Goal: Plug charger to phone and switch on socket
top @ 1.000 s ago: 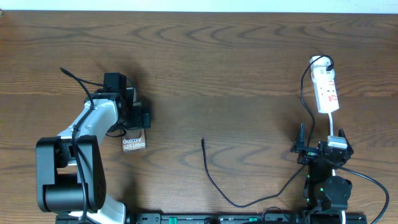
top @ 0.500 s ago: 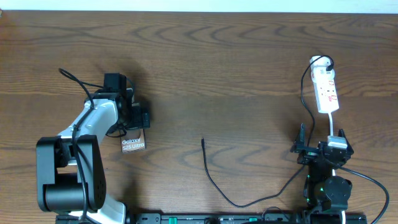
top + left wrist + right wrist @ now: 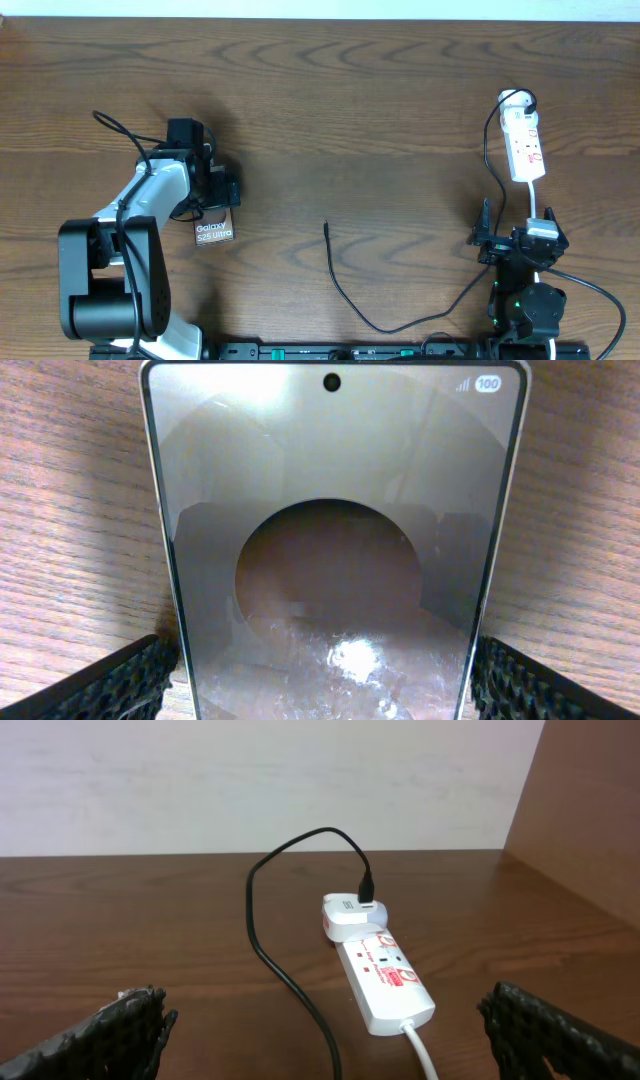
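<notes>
Little has moved on the brown surface (image 3: 350, 110) in the last second, so no step is done yet. Both hands are wide open and empty: the right hand (image 3: 517, 235) faces the socket (image 3: 526, 150), the left hand (image 3: 218, 192) hangs over the phone (image 3: 215, 232). The charger (image 3: 330, 255) tip lies loose between them.

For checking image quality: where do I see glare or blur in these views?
Left wrist: a bright glare patch low on the phone screen. Right wrist: the socket is sharp, without glare. Overhead: even light, sharp.
</notes>
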Tool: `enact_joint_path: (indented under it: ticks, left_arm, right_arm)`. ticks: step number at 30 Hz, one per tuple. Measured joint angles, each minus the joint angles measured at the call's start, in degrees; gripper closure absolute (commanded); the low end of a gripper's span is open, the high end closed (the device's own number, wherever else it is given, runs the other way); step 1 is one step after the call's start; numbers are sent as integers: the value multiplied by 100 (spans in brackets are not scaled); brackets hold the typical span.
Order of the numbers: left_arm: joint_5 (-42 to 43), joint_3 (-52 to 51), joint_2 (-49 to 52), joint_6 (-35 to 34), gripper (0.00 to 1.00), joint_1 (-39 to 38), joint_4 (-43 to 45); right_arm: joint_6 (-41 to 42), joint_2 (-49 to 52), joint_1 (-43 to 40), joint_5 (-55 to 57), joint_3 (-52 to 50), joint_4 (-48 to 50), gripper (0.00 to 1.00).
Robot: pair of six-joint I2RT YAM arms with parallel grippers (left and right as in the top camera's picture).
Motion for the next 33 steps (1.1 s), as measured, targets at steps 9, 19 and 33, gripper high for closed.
enact_joint_path:
  ticks: [9, 19, 33]
  left_arm:
    - [-24, 2, 31, 0, 4, 0, 4]
    - [-83, 11, 48, 0, 0, -4, -2]
    - [-83, 11, 48, 2, 0, -4, 9]
  right_arm:
    - [2, 0, 0, 0, 0, 0, 1]
    - [0, 0, 0, 0, 0, 0, 1]
    - [2, 0, 0, 0, 0, 0, 1]
